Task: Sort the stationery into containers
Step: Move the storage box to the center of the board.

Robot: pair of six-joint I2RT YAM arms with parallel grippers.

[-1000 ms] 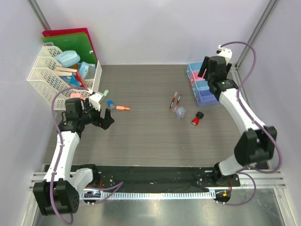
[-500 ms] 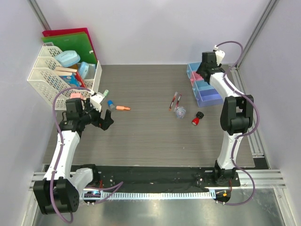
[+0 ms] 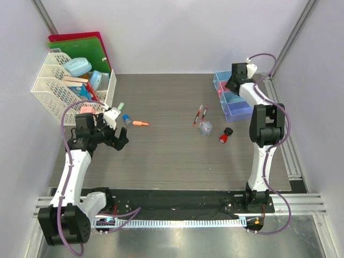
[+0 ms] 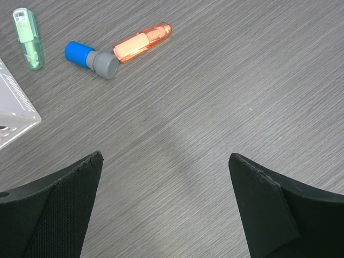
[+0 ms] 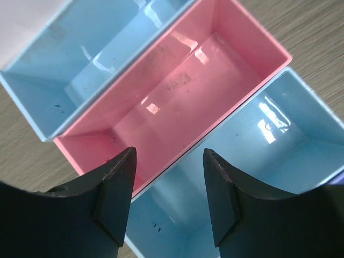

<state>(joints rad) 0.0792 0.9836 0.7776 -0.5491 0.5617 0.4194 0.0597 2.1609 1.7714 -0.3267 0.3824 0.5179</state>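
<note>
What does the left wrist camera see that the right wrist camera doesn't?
Only the left wrist view shows the orange marker, the blue piece, the green piece and a corner of the white rack. Only the right wrist view shows the pink bin and the light blue bins beside it, with nothing visible inside. Both show the table and black fingers standing apart, holding nothing: the left fingers and the right fingers.

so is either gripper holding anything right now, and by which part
Nothing is held: the left gripper is open over the table, and the right gripper is open and empty above the pink bin.
</note>
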